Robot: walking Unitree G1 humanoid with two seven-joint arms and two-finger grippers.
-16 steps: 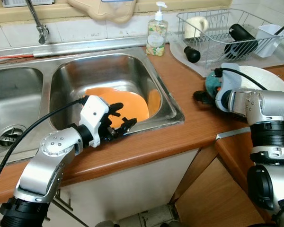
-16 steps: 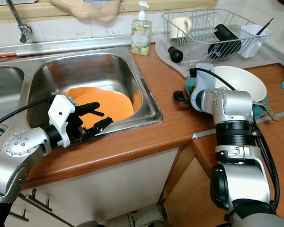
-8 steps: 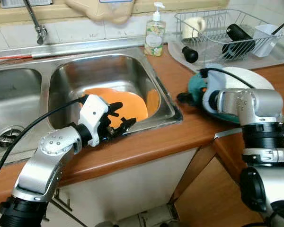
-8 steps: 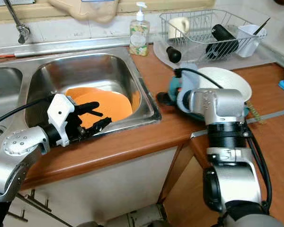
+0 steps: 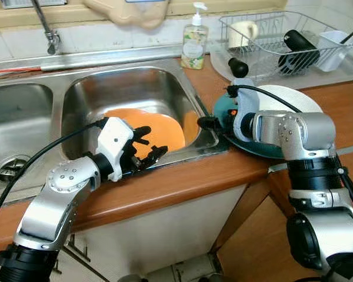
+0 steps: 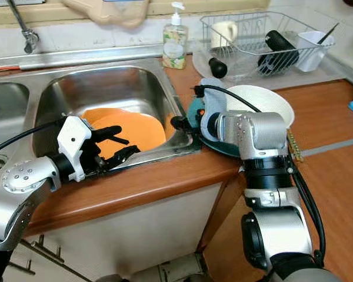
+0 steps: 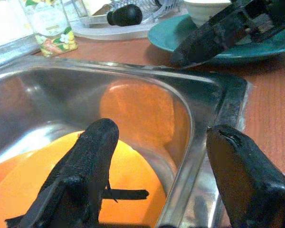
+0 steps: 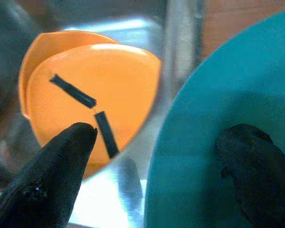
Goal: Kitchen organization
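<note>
Two stacked orange plates (image 5: 162,130) lie in the right sink basin (image 5: 123,88). My left gripper (image 5: 155,144) hovers open over the basin's front rim, just above the orange plates (image 7: 128,190) and touching nothing. A teal plate (image 5: 225,113) carrying a white bowl (image 5: 294,100) sits on the wooden counter, with its left edge over the sink's right rim. My right gripper (image 5: 207,124) is at that edge and open. One of its fingers (image 8: 256,166) rests on the teal plate (image 8: 218,95). The other finger (image 8: 47,180) hangs over the basin.
A soap dispenser (image 5: 194,41) stands behind the sink. A wire dish rack (image 5: 282,41) at the back right holds a mug, a black bottle and a white holder. A black knob (image 5: 238,67) lies beside the rack. The tap (image 5: 47,29) and the left basin (image 5: 17,129) are on the left.
My right gripper has moved left along the counter, and the teal plate with the white bowl has come with it up to the sink's rim. The left arm has stayed put.
</note>
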